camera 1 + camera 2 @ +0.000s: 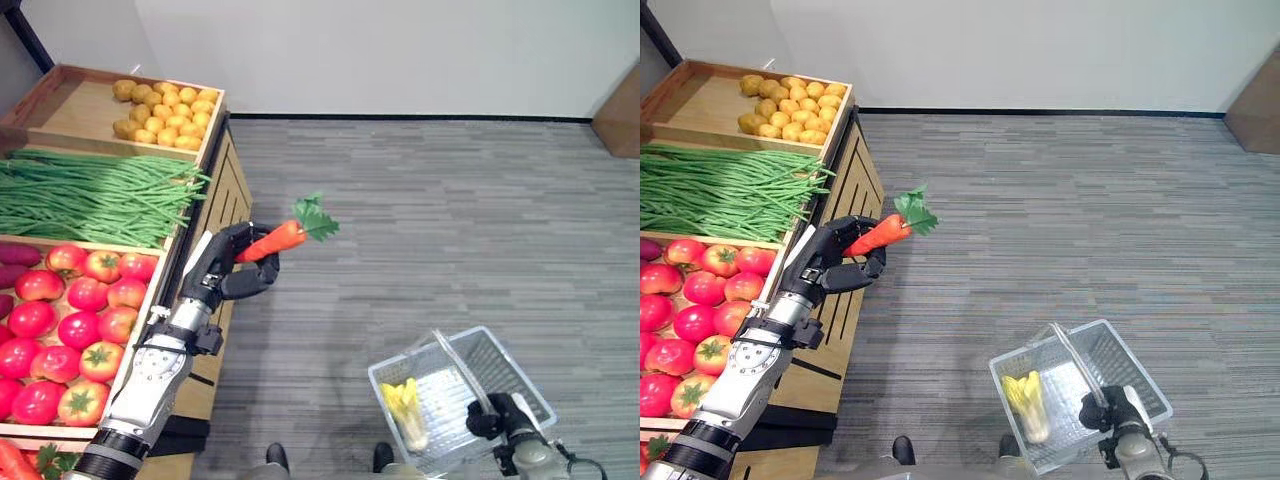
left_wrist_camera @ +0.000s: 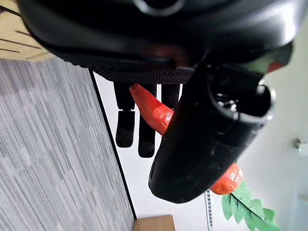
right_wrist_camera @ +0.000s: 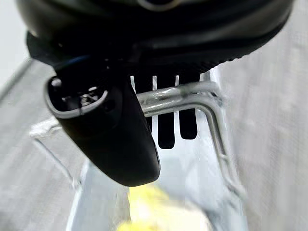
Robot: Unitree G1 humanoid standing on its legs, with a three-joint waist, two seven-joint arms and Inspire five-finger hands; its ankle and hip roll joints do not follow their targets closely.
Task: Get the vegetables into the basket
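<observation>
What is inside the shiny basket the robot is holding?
Inside the wire basket lies one yellow-green leafy vegetable, near one side. The right hand grips the basket's handle and covers a bit of the bottom. The carrot is in the left hand.

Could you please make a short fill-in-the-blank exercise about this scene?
1. The left hand holds a ____.
2. The right hand grips the handle of the ____.
3. In the stand, the crate nearest the wall holds ____.
4. A ____ leafy vegetable lies inside the basket.

Missing words: carrot; basket; potatoes; yellow
</observation>
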